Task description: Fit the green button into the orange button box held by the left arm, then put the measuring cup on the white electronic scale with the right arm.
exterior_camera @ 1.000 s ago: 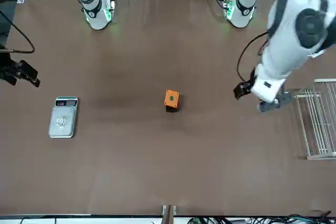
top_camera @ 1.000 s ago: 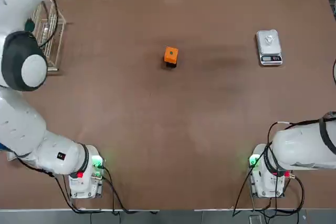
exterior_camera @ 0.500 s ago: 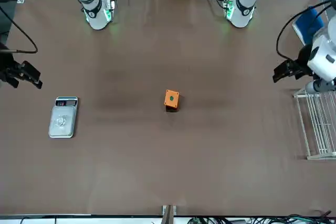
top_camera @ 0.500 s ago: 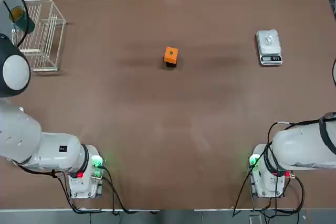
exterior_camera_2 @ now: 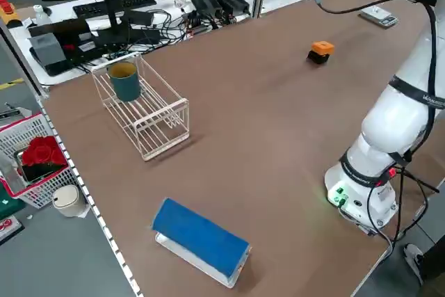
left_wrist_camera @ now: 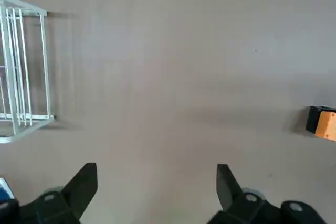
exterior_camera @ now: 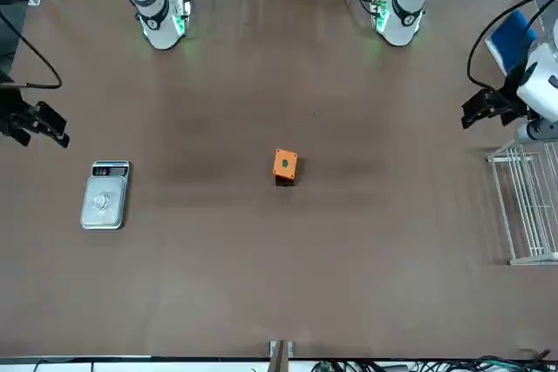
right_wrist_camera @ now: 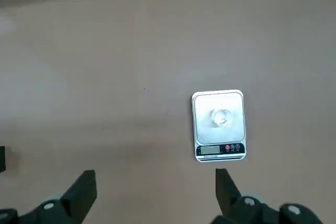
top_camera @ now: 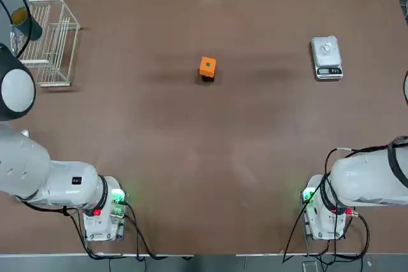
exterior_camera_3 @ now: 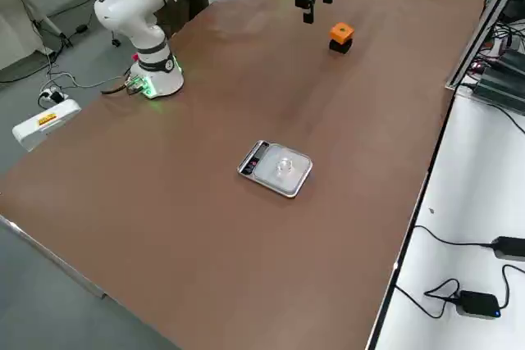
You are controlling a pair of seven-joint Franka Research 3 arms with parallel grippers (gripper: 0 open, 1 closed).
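Small orange cube button box [exterior_camera: 285, 164], green round button [exterior_camera: 285, 163] in it, sits mid-bench. Clear plastic measuring cup [right_wrist_camera: 221, 117] stands on my white rectangular scale [right_wrist_camera: 219, 149], far right. Left tool [left_wrist_camera: 157, 187], near the white wire rack [exterior_camera_2: 149, 113], and right tool [right_wrist_camera: 156, 190], over the right side: both spread.

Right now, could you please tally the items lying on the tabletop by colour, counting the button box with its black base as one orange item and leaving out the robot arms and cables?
Orange: 1, the button box
Blue: 1, the folded item
White: 2, the wire rack and the scale
Clear: 1, the measuring cup, on the scale
Teal: 1, the mug, in the wire rack
Total: 6
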